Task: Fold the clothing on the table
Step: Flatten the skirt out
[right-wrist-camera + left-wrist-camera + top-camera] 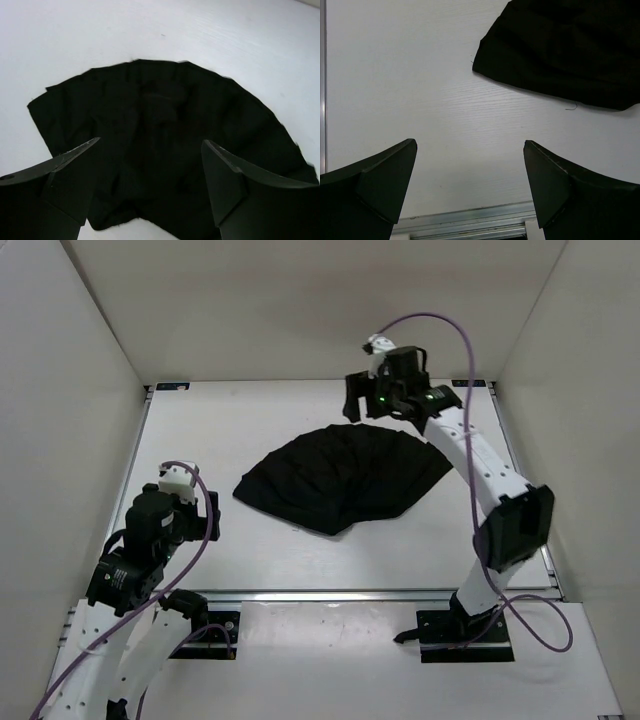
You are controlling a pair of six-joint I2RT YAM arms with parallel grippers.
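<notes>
Black pleated skirt [345,478] lies fanned on the white counter [200,430]; I see left tool [470,145] and right tool [150,141] spread.

Lab test cell: white walls [300,300], railed table [330,565].

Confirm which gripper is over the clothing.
The right gripper, open above the far edge of the clothing; the left gripper is over bare table beside it.
</notes>
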